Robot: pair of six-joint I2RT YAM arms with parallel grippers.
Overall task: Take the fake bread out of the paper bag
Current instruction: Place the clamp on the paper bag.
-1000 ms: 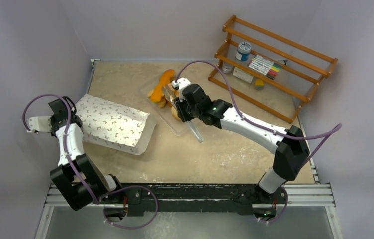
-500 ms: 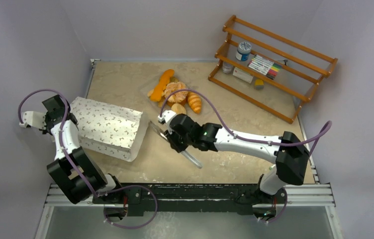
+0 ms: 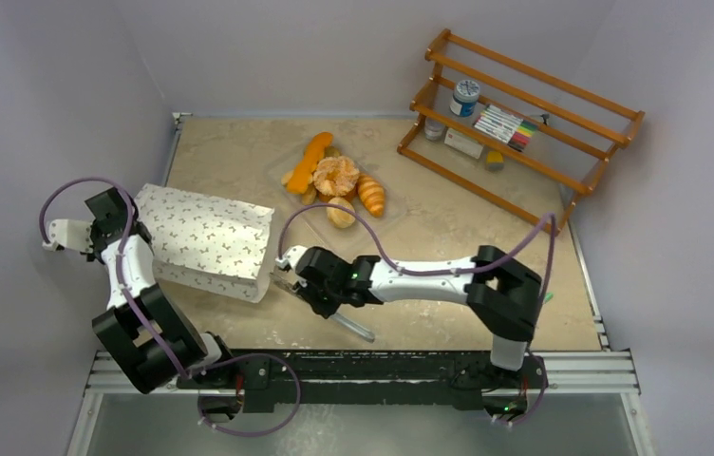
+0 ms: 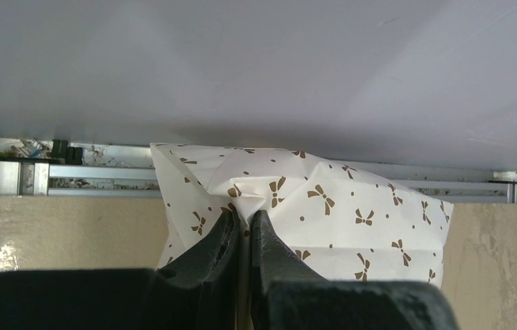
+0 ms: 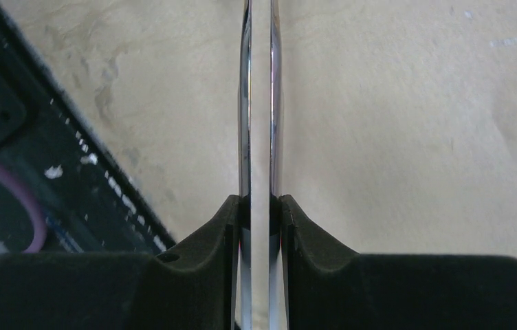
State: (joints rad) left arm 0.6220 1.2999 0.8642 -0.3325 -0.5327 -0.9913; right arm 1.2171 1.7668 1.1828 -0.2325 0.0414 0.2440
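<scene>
On the mottled beige table [image 3: 448, 237], a creased white paper bag [image 3: 206, 242] with brown bows was seen lying on its side, its rear end pinched by the left gripper [image 4: 244, 227]. Glossy golden fake bread [image 3: 336, 179] was heaped close together on a barely discernible clear tray [image 3: 310, 214]. Slim metal tongs [image 5: 258, 103] were clamped by the right gripper [image 5: 259, 206].

I see a wooden rack [image 3: 524, 123] at the table's [image 3: 448, 237] far right corner. Its shelves hold a blue-lidded jar [image 3: 465, 96], a row of markers [image 3: 506, 125] and a white box [image 3: 464, 142]. A clear tray [image 3: 304, 211] sits mid-table. Metal tongs [image 5: 258, 103], arms nearly together, are near the front edge.
</scene>
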